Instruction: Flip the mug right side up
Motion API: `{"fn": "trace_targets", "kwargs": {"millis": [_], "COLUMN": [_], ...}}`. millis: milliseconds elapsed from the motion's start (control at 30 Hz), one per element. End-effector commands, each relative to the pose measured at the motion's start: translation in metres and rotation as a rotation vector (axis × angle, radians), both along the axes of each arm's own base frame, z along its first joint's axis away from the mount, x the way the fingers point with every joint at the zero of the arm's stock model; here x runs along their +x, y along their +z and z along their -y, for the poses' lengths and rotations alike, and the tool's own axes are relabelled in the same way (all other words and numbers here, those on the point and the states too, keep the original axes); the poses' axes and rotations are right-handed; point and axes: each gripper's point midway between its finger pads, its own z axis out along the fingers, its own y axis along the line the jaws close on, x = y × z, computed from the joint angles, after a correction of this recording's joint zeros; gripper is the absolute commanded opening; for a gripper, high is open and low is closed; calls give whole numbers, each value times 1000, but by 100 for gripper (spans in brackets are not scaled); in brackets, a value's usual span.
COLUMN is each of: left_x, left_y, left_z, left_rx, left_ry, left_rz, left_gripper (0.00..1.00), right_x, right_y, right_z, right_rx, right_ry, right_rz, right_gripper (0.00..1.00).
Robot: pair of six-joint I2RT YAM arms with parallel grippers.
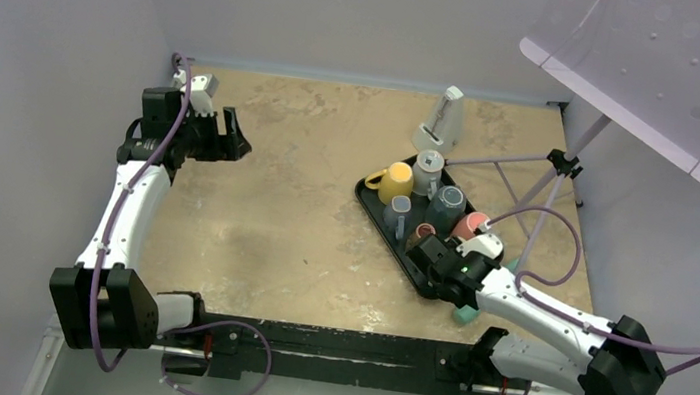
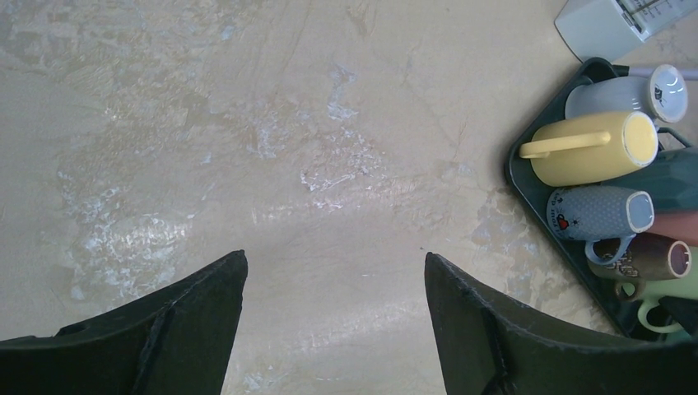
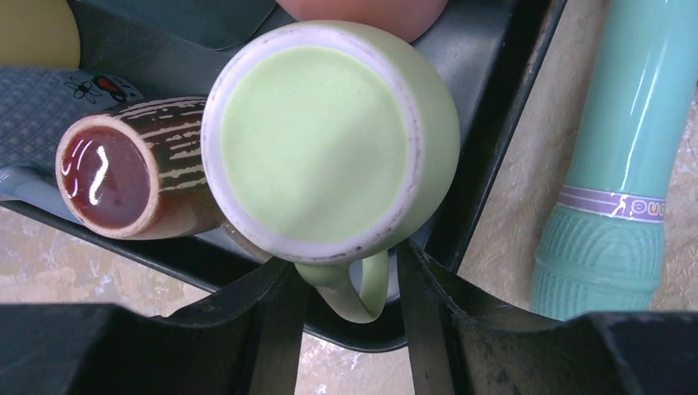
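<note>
A light green mug stands upside down, base up, at the near corner of the black tray. Its handle points toward my right gripper. The gripper's two fingers straddle the handle: the left one touches it and a small gap remains on the right. In the top view the right gripper covers that mug at the tray's near end. My left gripper is open and empty, held above bare table at the far left; in its own view only tabletop lies between the fingers.
The tray holds several other mugs, among them a yellow one and a brown striped one right beside the green mug. A teal bottle lies just right of the tray. A white metronome and a tripod stand behind.
</note>
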Motion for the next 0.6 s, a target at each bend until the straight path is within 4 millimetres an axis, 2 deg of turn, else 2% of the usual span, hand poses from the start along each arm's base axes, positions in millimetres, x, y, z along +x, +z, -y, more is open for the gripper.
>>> {"fn": "trace_targets", "kwargs": {"millis": [0, 67, 133, 300, 433, 567], "left_x": [3, 3, 3, 3, 5, 4], "left_y": [18, 18, 18, 18, 16, 20], "left_z": [2, 3, 2, 2, 1, 2], "left_rx": [3, -1, 0, 3, 12, 20], "left_ry": [-10, -11, -11, -13, -13, -36], "left_rz": [61, 59, 60, 59, 61, 67], "left_gripper": [82, 82, 82, 82, 82, 82], "right_x": [10, 10, 11, 8, 7, 11], "right_y": [4, 2, 2, 6, 21, 58], "right_z": [6, 9, 10, 15, 19, 20], "right_rx": [-50, -48, -50, -63, -51, -15], "right_ry": [24, 8, 2, -21, -31, -12], "right_rz": [45, 47, 45, 38, 64, 134], "right_gripper": [46, 44, 37, 0, 0, 0]}}
